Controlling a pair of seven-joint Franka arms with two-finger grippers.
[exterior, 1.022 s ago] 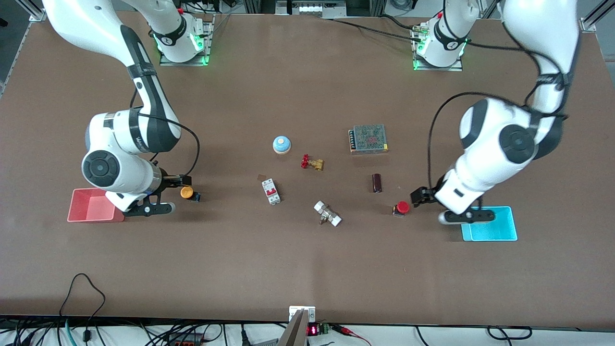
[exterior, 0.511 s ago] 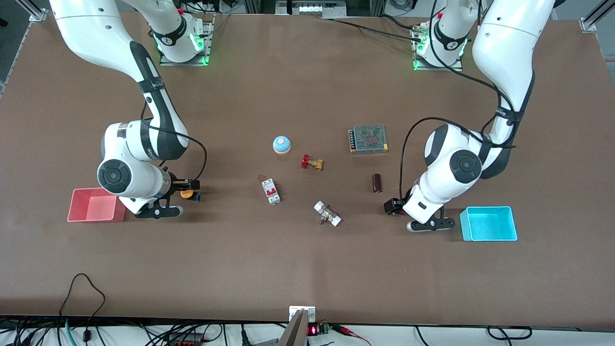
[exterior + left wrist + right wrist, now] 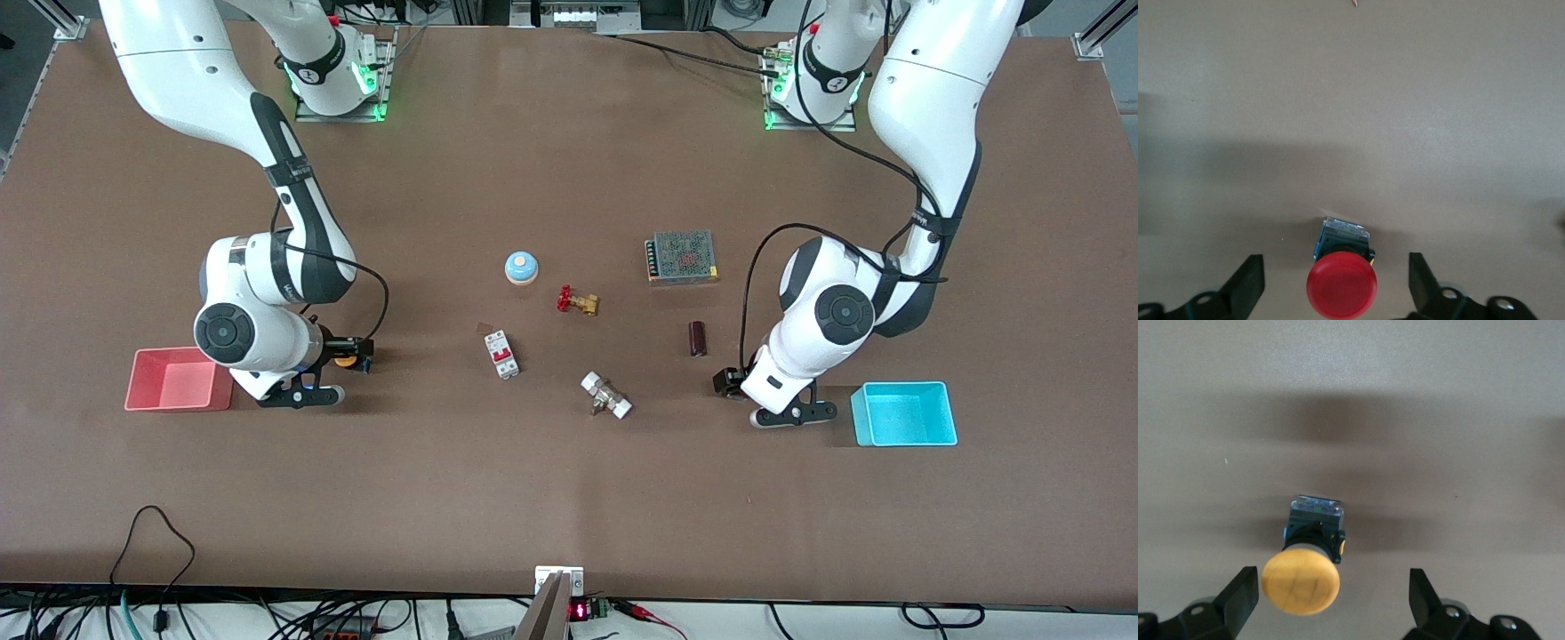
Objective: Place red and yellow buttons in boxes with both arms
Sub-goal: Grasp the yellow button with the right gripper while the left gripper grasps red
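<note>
The orange-yellow button (image 3: 1300, 582) sits on the table between the open fingers of my right gripper (image 3: 1331, 600), untouched. In the front view the right gripper (image 3: 351, 351) is low over that button (image 3: 345, 361), beside the pink-red bin (image 3: 175, 404). The red button (image 3: 1341, 285) sits on the table between the open fingers of my left gripper (image 3: 1336, 287), untouched. In the front view the left gripper (image 3: 729, 382) hides the red button; the cyan bin (image 3: 902, 440) stands beside it toward the left arm's end. Both bins look empty.
Mid-table lie a blue dome with a beige rim (image 3: 521, 267), a red-handled brass valve (image 3: 578, 301), a grey mesh-topped unit (image 3: 682, 256), a white and red breaker (image 3: 501, 353), a silver fitting (image 3: 606, 396) and a dark brown cylinder (image 3: 698, 339).
The left arm swung from over the cyan bin to the red button and now covers it. The right arm shifted from the pink-red bin toward the yellow button.
</note>
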